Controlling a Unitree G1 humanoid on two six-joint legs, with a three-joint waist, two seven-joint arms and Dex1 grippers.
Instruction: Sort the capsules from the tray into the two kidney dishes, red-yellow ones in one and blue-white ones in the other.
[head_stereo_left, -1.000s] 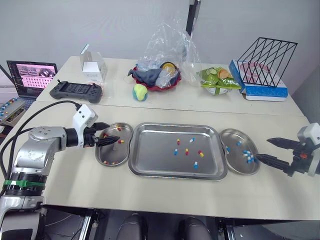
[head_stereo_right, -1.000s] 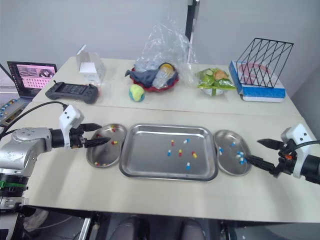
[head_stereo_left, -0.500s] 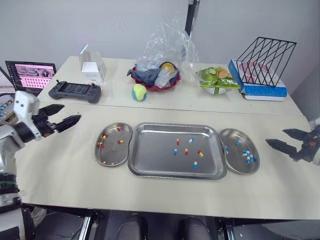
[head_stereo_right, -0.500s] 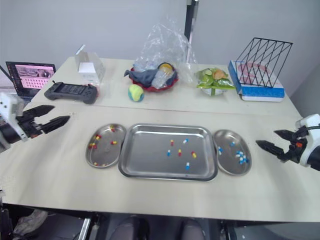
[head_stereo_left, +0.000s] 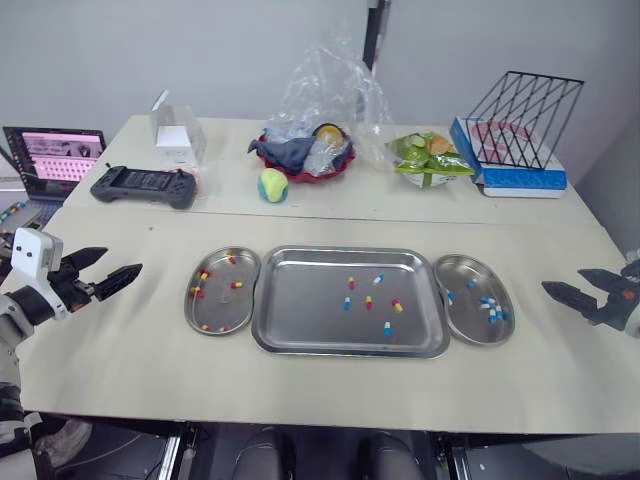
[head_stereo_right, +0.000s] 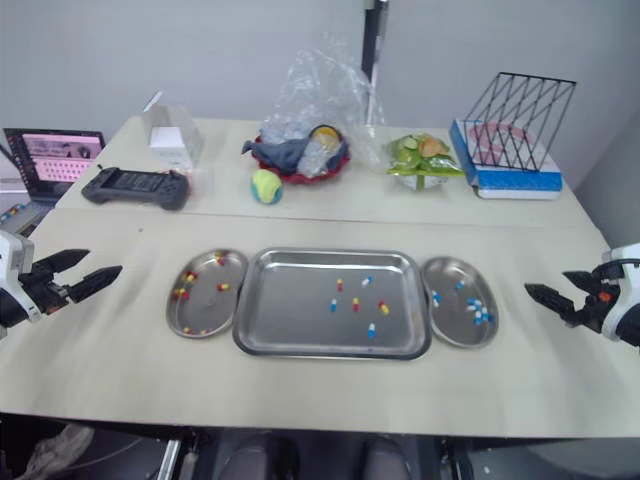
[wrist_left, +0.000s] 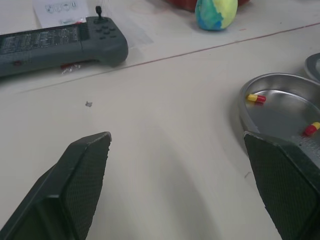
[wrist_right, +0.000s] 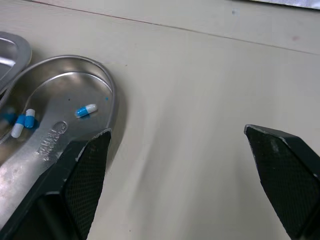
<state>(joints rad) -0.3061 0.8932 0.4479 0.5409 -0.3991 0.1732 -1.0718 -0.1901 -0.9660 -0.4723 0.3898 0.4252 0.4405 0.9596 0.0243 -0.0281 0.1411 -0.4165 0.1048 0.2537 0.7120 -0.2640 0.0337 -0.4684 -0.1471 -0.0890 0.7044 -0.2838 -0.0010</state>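
A steel tray (head_stereo_left: 300, 335) lies mid-table with several red-yellow and blue-white capsules (head_stereo_left: 371, 300) scattered on it. The left kidney dish (head_stereo_left: 222, 318) holds red-yellow capsules (head_stereo_left: 200, 281). The right kidney dish (head_stereo_left: 465, 325) holds blue-white capsules (head_stereo_left: 489, 309). My left gripper (head_stereo_left: 112, 270) hovers open and empty near the table's left edge, well clear of the left dish. My right gripper (head_stereo_left: 578, 291) is open and empty near the right edge, to the right of the right dish. In the left wrist view a red-yellow capsule (wrist_left: 255, 98) lies in the left dish (wrist_left: 272, 83).
On the far half of the table sit a black game controller (head_stereo_left: 142, 185), a small white box (head_stereo_left: 173, 140), a yellow-blue ball (head_stereo_left: 271, 185), a red bowl with a plastic bag (head_stereo_left: 310, 150), packaged greens (head_stereo_left: 427, 160) and a wire rack on a blue box (head_stereo_left: 520, 130). A laptop (head_stereo_left: 52, 155) stands at the far left.
The left gripper has drawn back from over the left dish to the table's left edge. The right gripper has pulled away from the right dish toward the right edge.
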